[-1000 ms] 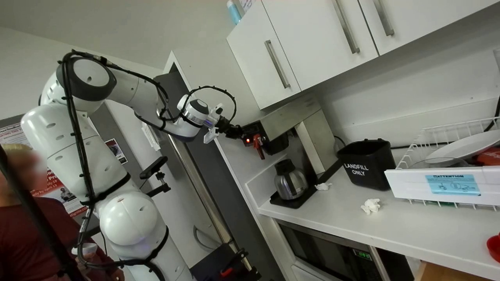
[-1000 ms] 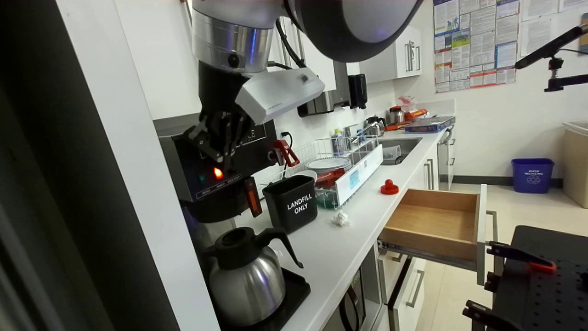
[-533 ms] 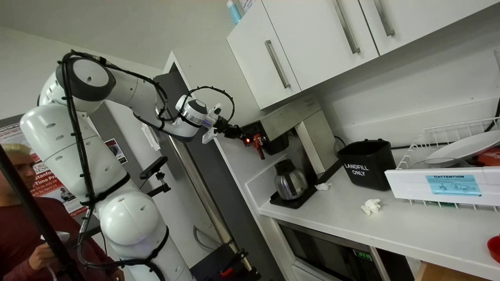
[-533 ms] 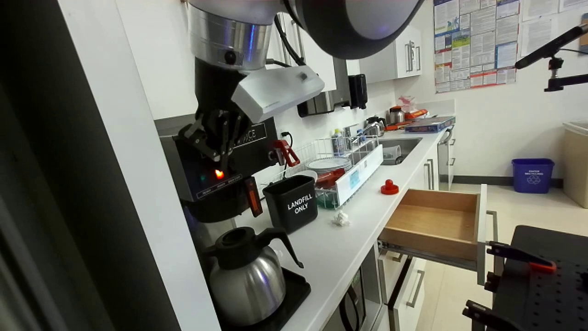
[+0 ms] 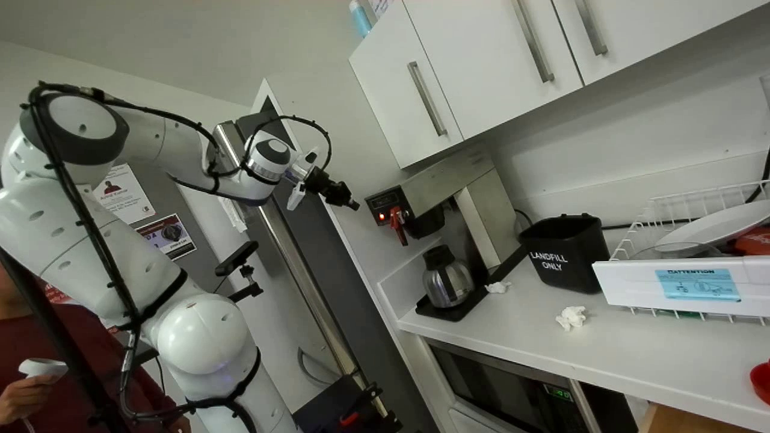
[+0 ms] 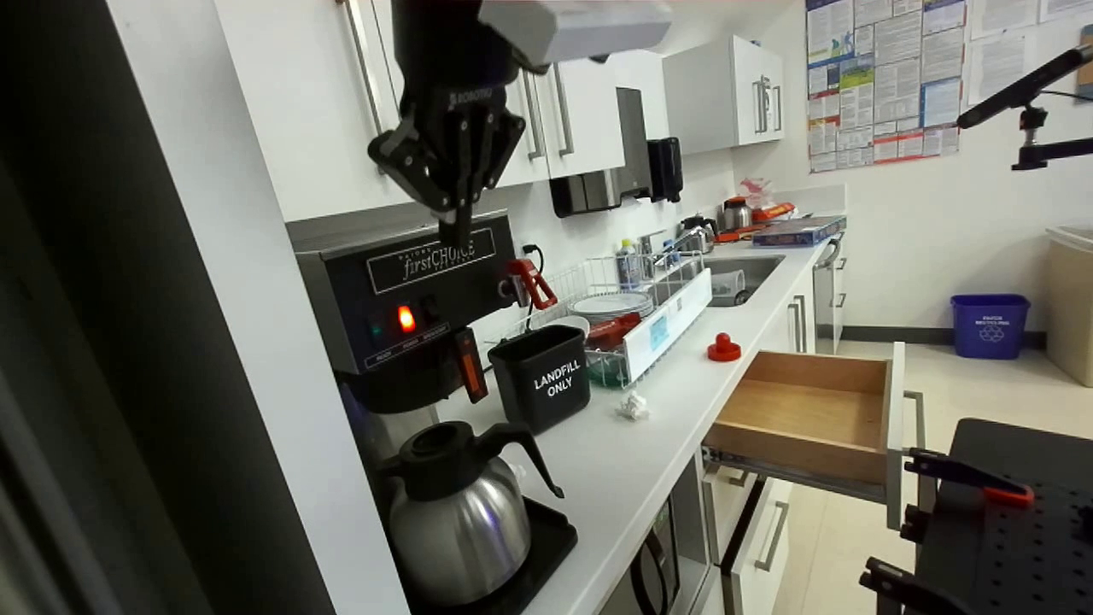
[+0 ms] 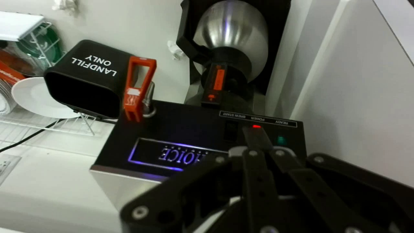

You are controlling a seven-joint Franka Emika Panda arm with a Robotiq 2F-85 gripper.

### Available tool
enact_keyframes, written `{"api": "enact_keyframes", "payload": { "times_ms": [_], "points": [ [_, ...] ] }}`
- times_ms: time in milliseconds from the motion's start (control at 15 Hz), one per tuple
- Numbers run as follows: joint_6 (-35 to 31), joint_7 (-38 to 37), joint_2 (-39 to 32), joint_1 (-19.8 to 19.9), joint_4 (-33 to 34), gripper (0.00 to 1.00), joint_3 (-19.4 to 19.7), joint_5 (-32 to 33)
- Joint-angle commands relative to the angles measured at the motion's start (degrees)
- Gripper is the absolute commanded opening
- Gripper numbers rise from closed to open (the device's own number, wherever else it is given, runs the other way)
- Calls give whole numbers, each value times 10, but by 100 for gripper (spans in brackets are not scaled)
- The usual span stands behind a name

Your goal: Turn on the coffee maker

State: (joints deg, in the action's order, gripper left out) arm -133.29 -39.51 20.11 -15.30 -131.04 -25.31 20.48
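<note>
The coffee maker (image 5: pixel 445 180) stands on the counter against the side wall; its black front panel (image 6: pixel 359 333) faces my gripper in an exterior view. The red power light (image 6: pixel 406 319) is lit. The green ready light (image 7: pixel 281 140) looks dim. A steel carafe (image 6: pixel 461 530) with black lid and handle sits at its base. My gripper (image 5: pixel 354 204) is shut, empty, and apart from the panel, in front of it and slightly above the switches. In the wrist view, the closed fingertips (image 7: pixel 257 137) overlap most of the power switch, hiding all but a red edge.
A red-handled spigot (image 6: pixel 531 284) juts from the machine's front. A black landfill bin (image 6: pixel 542 376) and dish rack (image 6: pixel 666 329) stand along the counter. Upper cabinets (image 5: pixel 409 108) hang above. A drawer (image 6: pixel 803 410) is open. A person (image 5: pixel 66 361) stands behind the arm.
The gripper was close at the panel by the power switch; it has since backed away and risen. The red light is lit in all frames. The person's hand has moved.
</note>
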Motion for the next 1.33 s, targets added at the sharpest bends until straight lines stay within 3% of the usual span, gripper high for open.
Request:
{"api": "enact_keyframes", "payload": {
  "times_ms": [0, 467, 1267],
  "points": [
    [31, 49, 70, -15, -29, 0, 10, -57],
    [34, 88, 122, -12, -50, 0, 2, -115],
    [6, 82, 146, -5, -69, 0, -3, -121]
  ]
}}
